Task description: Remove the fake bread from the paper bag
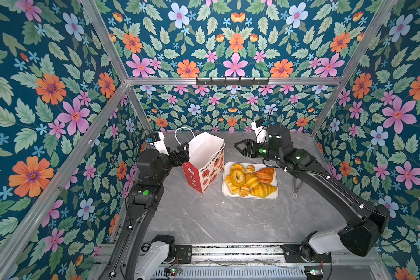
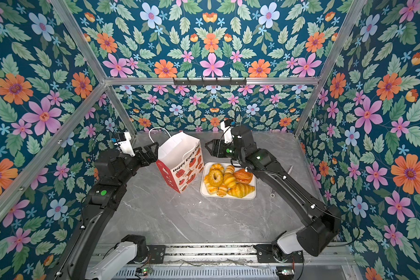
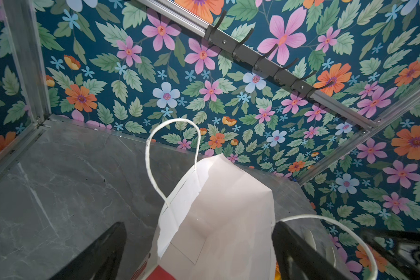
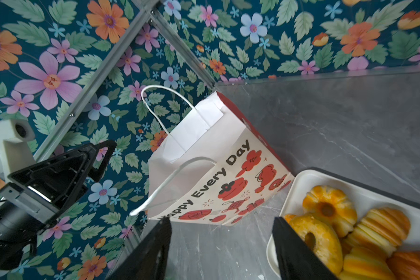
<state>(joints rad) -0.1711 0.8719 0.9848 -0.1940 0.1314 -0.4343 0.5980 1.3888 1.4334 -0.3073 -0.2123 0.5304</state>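
Note:
The paper bag (image 1: 204,167) (image 2: 180,167), red and white with "Happy Every Day" print, stands upright on the grey table, mouth open. Only white lining (image 3: 228,218) shows inside it. The fake bread (image 1: 250,179) (image 2: 228,179) (image 4: 337,230), several glossy golden pastries, is piled on a white tray (image 1: 274,195) just right of the bag (image 4: 216,169). My left gripper (image 1: 182,151) (image 3: 199,252) is open at the bag's left upper rim, its jaws standing either side of the side wall. My right gripper (image 1: 237,145) (image 4: 222,242) hangs open and empty behind the tray, pointing toward the bag.
One of the bag's white cord handles (image 1: 184,133) sticks up at its far side. A black hook rail (image 1: 232,81) runs along the back wall. Aluminium frame posts stand at the table's back corners. A small metal piece (image 1: 295,194) lies right of the tray.

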